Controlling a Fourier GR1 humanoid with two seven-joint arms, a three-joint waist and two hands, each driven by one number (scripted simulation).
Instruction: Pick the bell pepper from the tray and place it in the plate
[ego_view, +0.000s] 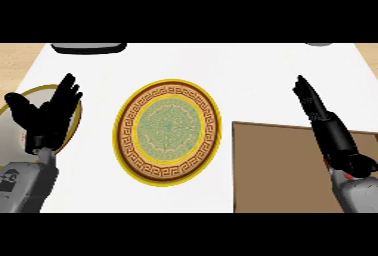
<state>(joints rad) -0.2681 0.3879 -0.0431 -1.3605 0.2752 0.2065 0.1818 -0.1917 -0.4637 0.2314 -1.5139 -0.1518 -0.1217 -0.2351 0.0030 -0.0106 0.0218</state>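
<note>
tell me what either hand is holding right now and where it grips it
The right hand holds the red pepper. The left hand is open, fingers up, at the left edge; the right hand is straight-fingered above the tray. Only a bit of the pepper shows.

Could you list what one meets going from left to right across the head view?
Left hand → plate → tray → right hand. A bit of the bell pepper shows under the right hand.
</note>
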